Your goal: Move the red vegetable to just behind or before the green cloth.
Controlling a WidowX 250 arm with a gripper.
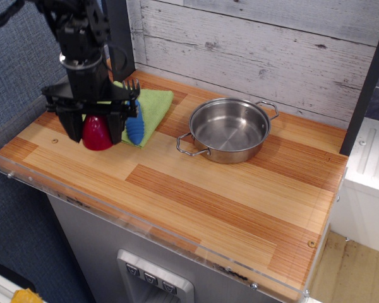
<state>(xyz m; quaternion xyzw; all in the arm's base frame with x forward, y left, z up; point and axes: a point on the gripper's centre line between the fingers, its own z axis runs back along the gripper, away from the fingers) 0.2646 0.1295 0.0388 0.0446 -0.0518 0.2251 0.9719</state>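
Note:
The red vegetable [97,133] is a glossy dark-red cone, held between the two black fingers of my gripper [95,129] at the left front of the wooden table. Its base is at or just above the wood; I cannot tell if it touches. The gripper is shut on it. The green cloth [148,108] lies just behind and to the right of it, partly hidden by the gripper. A blue-handled fork [134,122] lies on the cloth.
A steel pot [229,129] with two handles stands right of the cloth at mid table. A clear plastic rim [25,180] runs along the table's front edge. A plank wall [252,44] and a black post [119,35] stand behind.

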